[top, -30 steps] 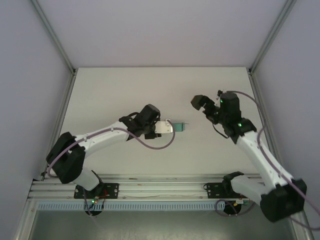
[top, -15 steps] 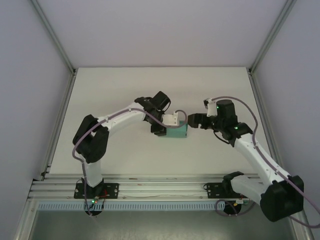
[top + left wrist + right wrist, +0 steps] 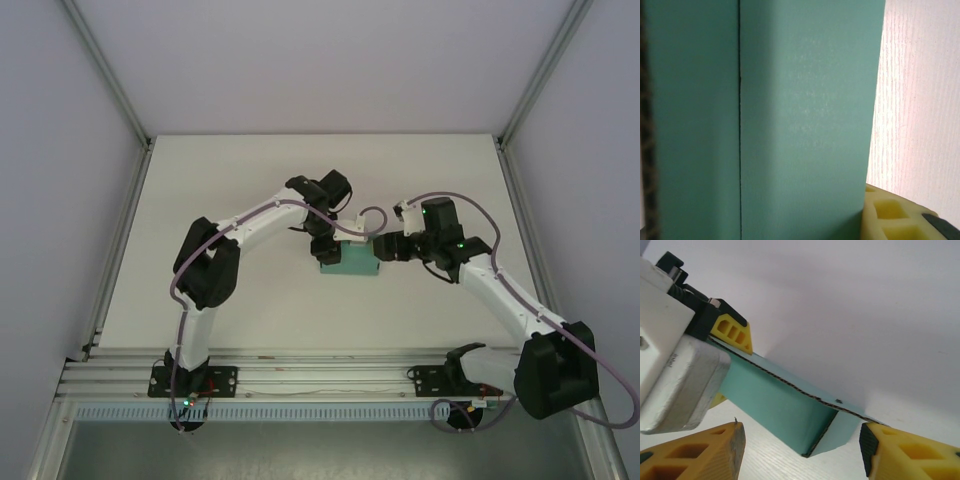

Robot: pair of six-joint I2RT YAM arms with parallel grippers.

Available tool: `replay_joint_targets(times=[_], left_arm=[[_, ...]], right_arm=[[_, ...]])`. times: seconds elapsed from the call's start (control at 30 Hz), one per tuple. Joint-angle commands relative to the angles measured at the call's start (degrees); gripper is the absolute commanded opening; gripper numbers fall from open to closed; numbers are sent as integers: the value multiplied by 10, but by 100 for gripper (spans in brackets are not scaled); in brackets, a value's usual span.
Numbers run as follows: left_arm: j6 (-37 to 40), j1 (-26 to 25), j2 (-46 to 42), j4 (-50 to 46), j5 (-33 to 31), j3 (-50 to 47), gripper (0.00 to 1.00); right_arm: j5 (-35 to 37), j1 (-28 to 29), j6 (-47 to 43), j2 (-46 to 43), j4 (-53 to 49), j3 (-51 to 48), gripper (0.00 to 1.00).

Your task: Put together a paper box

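Clamping the paper box (image 3: pixel 350 262) at one end, the left gripper (image 3: pixel 326 250) has one yellow finger (image 3: pixel 733 333) on each long side of it, so its jaws stand part open, across the body of the box. Between those jaws the box shows as a flat teal sleeve with a thin dark seam running down its length. It is low over or on the white table (image 3: pixel 200 180), I cannot tell which, and its long side reaches away from the left jaws towards the right arm. The far end is open: raw cut edges frame a dark mouth, and the top panel runs out past it like a loose flap. That open end sits just ahead of the right gripper (image 3: pixel 801 440), facing the gap between its two fingers, which stand fairly wide apart with nothing held. Whether the right-hand fingertip (image 3: pixel 875 440) touches the flap edge I cannot tell. By its look the box is very light, thin and easily crushed, stiff along the folds but springy at the flaps. It is best taken by the flat panels close to a crease, with a gentle squeeze; pinching across the open mouth would likely flatten it
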Motion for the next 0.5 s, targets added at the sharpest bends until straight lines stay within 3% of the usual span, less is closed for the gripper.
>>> replay_joint_targets(times=[0.0, 0.2, 0.33, 0.47], left_arm=[[22, -2, 27, -56, 16, -33, 43], [23, -2, 35, -56, 8, -29, 43], [18, -2, 37, -51, 12, -27, 43], [15, -2, 39, -50, 15, -22, 43]], right_arm=[[41, 2, -48, -7, 0, 18, 63], [-1, 2, -129, 4, -2, 31, 63], [-41, 2, -148, 33, -32, 54, 54], [-32, 2, -151, 54, -44, 60, 45]])
